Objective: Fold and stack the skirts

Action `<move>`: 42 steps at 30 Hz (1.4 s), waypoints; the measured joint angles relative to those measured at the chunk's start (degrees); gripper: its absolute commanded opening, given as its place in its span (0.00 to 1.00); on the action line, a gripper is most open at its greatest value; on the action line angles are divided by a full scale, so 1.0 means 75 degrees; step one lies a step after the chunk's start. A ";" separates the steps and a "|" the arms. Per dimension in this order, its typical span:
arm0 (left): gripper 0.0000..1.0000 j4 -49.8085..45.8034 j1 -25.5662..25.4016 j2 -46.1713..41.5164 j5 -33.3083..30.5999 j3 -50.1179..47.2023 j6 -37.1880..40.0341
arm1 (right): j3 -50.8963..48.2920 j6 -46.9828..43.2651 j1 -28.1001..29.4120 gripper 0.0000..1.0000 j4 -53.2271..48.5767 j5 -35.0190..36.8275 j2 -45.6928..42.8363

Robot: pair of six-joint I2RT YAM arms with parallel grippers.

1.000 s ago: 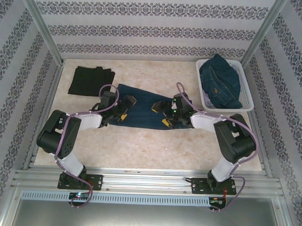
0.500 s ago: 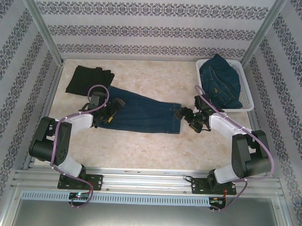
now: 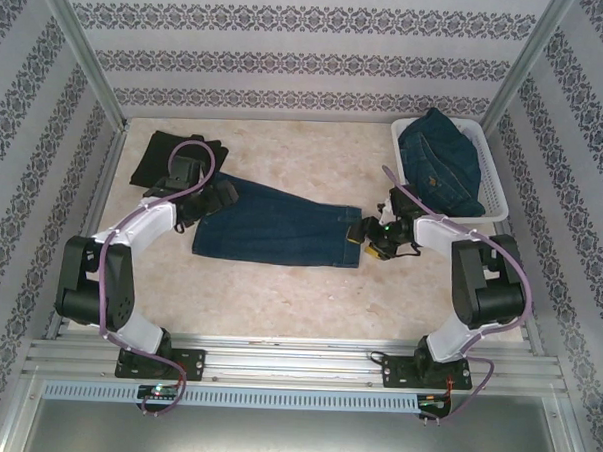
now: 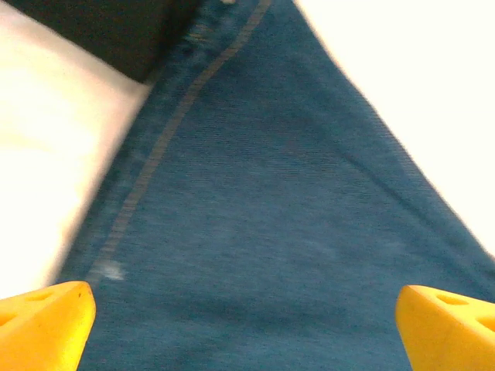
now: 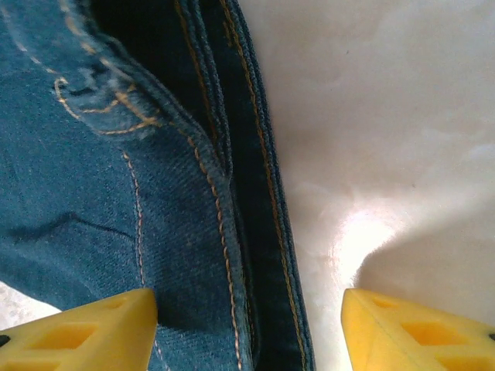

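While the denim skirt (image 3: 277,225) lies flat on the bench (image 3: 308,296), I see the left gripper (image 3: 218,195) at its 9 o'clock end, the right gripper (image 3: 367,240) at 3 o'clock. The left has jaws spread wide, the right's are closing, both holding nothing.

jaws: wide apart | denim skirt (image 4: 271,232) between them, seam showing | black skirt (image 4: 100,31) upper left

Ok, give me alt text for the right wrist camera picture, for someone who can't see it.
A dark blue denim skirt lies on a pale marbled table, its orange-stitched seamed edge running down the middle of the picture. The right gripper is open, its two yellow fingertips at the bottom corners, one over the denim and one over bare table.
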 measured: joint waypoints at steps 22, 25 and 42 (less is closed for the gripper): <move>0.52 -0.0187 0.0944 0.1099 0.0172 -0.0373 0.1151 | 0.0242 0.1017 0.0501 0.00 0.1900 -0.0886 0.0968; 0.46 -0.0026 0.0938 0.1067 0.0411 -0.0458 0.1122 | 0.0335 0.0787 0.0548 0.00 0.1393 -0.0493 0.0557; 0.32 0.0854 -0.0353 0.1349 0.1760 -0.0551 -0.0122 | 0.3413 -0.0583 0.1212 0.00 -0.3564 0.2827 -0.0047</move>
